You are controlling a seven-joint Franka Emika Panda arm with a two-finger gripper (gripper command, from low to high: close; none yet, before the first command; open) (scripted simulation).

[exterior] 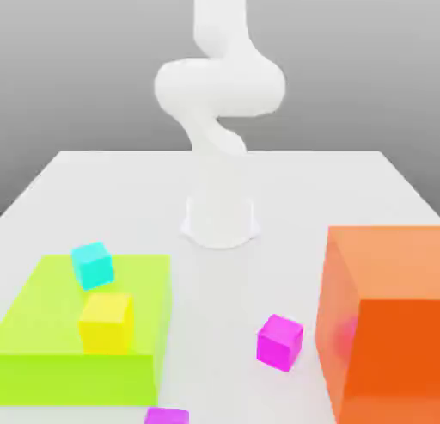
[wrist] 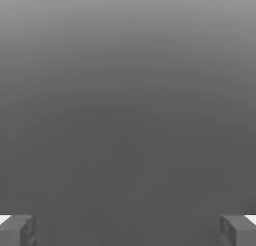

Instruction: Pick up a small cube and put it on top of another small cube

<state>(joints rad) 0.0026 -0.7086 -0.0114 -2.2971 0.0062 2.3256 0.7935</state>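
A small magenta cube [exterior: 279,341] lies on the white table between the lime slab and the orange block. A second magenta cube [exterior: 167,415] pokes in at the front edge of the exterior view. The small yellow cube [exterior: 106,322] sits on the flat lime-green slab [exterior: 51,328]. In the hand view my gripper [wrist: 128,230] is open, its two grey fingertips [wrist: 17,230] far apart with nothing between them, facing plain grey background. The white arm [exterior: 219,87] rises from its base at the table's middle, well away from the cubes.
A small cyan cube [exterior: 92,264] rests on the slab's far edge, behind the yellow cube. A large orange block [exterior: 387,328] stands at the exterior view's right, close to the magenta cube. The arm's base [exterior: 221,216] stands mid-table.
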